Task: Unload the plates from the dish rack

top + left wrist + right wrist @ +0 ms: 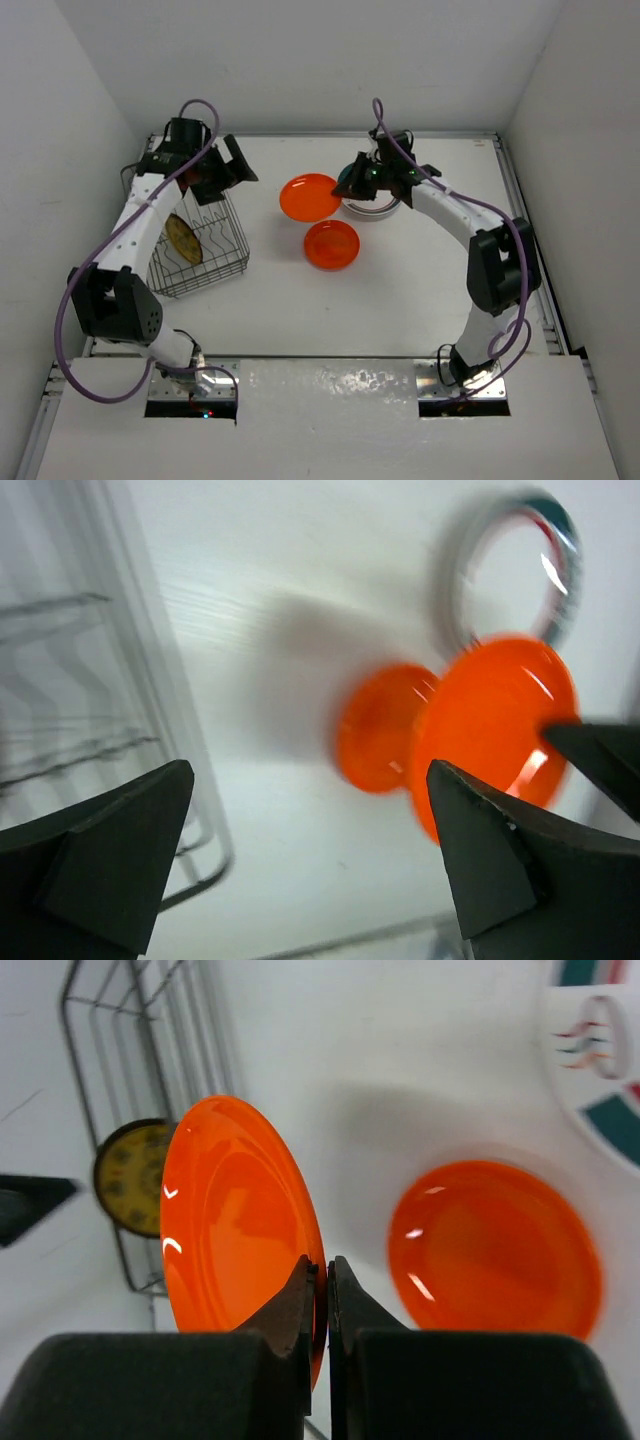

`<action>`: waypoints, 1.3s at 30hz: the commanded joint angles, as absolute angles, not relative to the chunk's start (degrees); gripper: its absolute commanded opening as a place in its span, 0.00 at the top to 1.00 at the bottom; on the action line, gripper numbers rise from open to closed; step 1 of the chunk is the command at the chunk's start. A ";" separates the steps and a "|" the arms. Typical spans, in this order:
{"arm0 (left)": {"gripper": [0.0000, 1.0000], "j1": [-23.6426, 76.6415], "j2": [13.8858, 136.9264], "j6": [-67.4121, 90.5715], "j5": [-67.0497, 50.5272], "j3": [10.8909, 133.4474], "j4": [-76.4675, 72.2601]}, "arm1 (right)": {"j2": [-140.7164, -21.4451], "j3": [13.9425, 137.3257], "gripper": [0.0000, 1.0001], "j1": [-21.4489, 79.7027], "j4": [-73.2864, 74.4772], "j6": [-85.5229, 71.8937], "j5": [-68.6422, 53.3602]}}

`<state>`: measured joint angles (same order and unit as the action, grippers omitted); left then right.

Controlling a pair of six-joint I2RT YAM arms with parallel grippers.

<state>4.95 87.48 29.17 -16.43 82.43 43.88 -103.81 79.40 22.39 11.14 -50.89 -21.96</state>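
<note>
the right gripper (327,1280) pinched an orange plate (235,1220) by its rim, tilted steeply, face toward the dish rack (225,262); the left gripper (308,780) gaped, holding nothing.

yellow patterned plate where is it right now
The yellow patterned plate stands on edge inside the dish rack at the left of the top view, well left of the flat-lying orange plate.

The orange plates (495,1250) are glossy, perhaps plastic. The dish rack (222,252) is metal wire, the table (400,310) matt.
</note>
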 commanded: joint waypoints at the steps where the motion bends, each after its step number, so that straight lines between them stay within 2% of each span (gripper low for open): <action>1: 0.00 5.19 83.77 25.75 12.93 89.99 55.53 | -100.37 76.57 1.00 19.78 17.83 -47.56 -16.00; 7: 0.00 4.57 80.25 26.72 38.10 92.21 67.83 | -98.35 67.87 0.99 17.93 16.70 -39.03 -15.29; 16: 0.00 2.11 75.59 25.22 36.04 83.67 65.92 | -101.33 63.72 0.92 17.14 12.92 -35.77 -17.93; 18: 0.00 2.11 75.50 24.79 35.51 83.58 66.00 | -101.77 63.89 0.82 17.23 12.92 -35.60 -18.37; 19: 0.00 2.11 75.59 24.70 35.42 83.67 65.92 | -102.04 63.98 0.73 17.23 12.83 -35.60 -18.54; 20: 0.00 2.11 75.50 24.52 35.33 83.76 66.00 | -102.74 64.33 0.48 17.75 12.92 -35.68 -18.72; 23: 0.00 2.11 75.23 24.61 35.07 83.58 65.74 | -104.84 67.14 0.35 19.85 16.24 -34.63 -18.55; 26: 0.00 2.11 75.58 24.61 34.63 83.06 65.22 | -105.65 69.43 0.29 20.92 19.58 -34.45 -16.62; 28: 0.00 2.11 76.02 23.91 34.45 82.36 64.69 | -104.95 69.70 0.11 20.92 22.31 -34.54 -12.94; 33: 0.00 2.11 79.98 23.38 36.20 79.72 64.08 | -101.79 72.33 0.08 20.83 32.68 -32.61 -1.77; 34: 0.03 2.11 80.50 23.29 36.47 79.37 63.72 | -100.82 72.33 0.02 20.83 33.30 -32.26 -1.06; 36: 0.08 2.11 81.82 23.03 36.74 78.75 62.41 | -97.41 71.20 0.02 20.83 33.05 -31.73 -1.40; 37: 0.17 2.11 82.35 22.24 36.39 78.66 61.71 | -96.25 70.93 0.02 20.83 33.05 -31.55 -1.75; 39: 0.26 2.02 84.45 21.88 35.94 78.22 60.21 | -93.53 70.14 0.02 20.92 33.48 -30.77 -2.46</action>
<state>2.46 83.15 23.18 35.24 78.41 63.96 -99.74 69.32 20.82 32.08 -32.69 -4.23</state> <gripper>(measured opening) 0.771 0.982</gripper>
